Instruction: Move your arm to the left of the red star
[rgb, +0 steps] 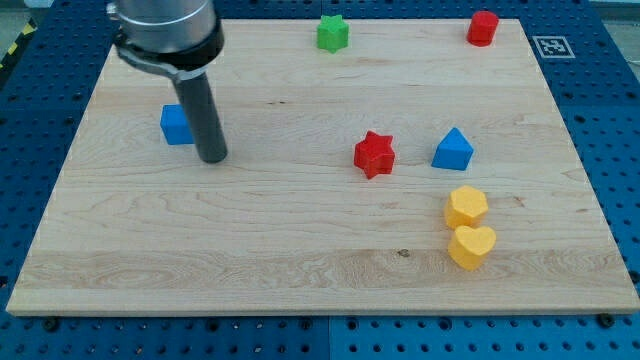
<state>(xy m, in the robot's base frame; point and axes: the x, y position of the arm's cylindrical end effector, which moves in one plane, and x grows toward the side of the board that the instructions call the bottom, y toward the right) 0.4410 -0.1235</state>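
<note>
The red star (375, 153) lies on the wooden board (300, 250) a little right of its middle. My tip (213, 157) rests on the board far to the star's left, at about the same height in the view. The tip stands just right of a blue block (176, 125), close to it or touching it; I cannot tell which. The dark rod rises from the tip to the arm's head at the view's top left.
A blue triangle (453, 149) sits right of the red star. A yellow hexagon (466, 206) and a yellow heart (472, 245) lie below it. A green star (332, 33) and a red block (483, 27) sit at the board's top edge.
</note>
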